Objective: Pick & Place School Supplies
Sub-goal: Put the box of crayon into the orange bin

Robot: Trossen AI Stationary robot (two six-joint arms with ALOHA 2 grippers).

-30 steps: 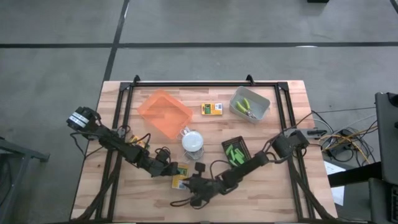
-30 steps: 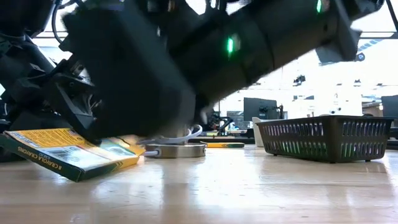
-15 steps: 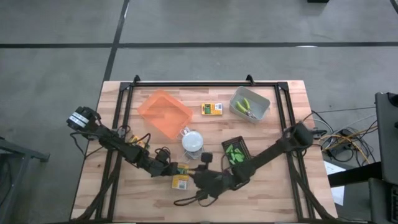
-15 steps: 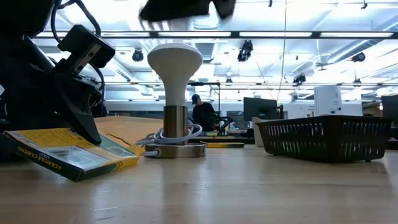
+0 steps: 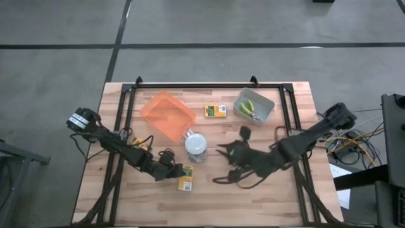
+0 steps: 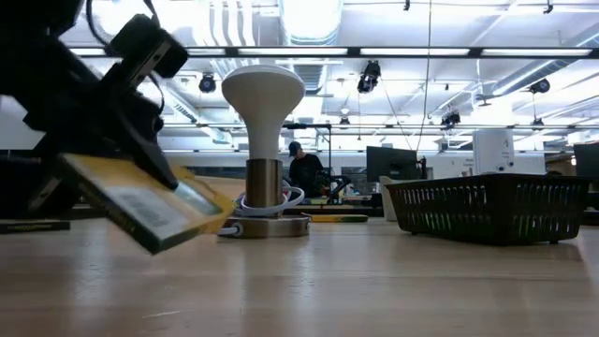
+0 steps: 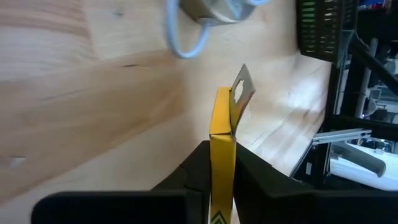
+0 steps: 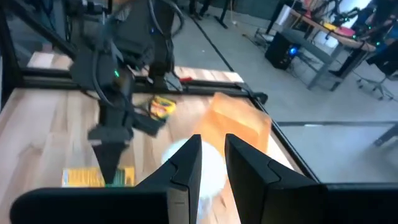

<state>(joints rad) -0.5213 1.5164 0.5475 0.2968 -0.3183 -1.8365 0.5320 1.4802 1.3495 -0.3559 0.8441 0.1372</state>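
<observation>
Two dark arms are working over a wooden surface (image 5: 278,190). The left end effector (image 7: 222,163) is clamping a yellow-and-green crayon box (image 6: 150,201) edge-on between its fingers, one flap hanging loose at the far end. In the low view the box is tilting, its lower corner riding just above the surface. In the overhead view the box (image 5: 185,183) is sitting directly at the left end effector's tip (image 5: 175,173), with a white domed lamp (image 5: 196,143) just beyond it and an orange tray (image 5: 167,116) farther off past the lamp.

Risks, as a judgement: the grip is on a thin cardboard edge, so the box could pivot or slip free; its low corner could catch the surface; a swing toward the tray could clip the lamp or its cable.

The right end effector (image 5: 241,154) is hovering over a black tray (image 6: 491,206), fingers (image 8: 184,171) a little apart with nothing between them. A second crayon box (image 5: 216,111) and a grey bin (image 5: 254,106) of green-handled scissors are lying well beyond it.

Compared with a second ago, the box has been lifted off the surface, and the right arm has pulled away from it, back toward the black tray.
</observation>
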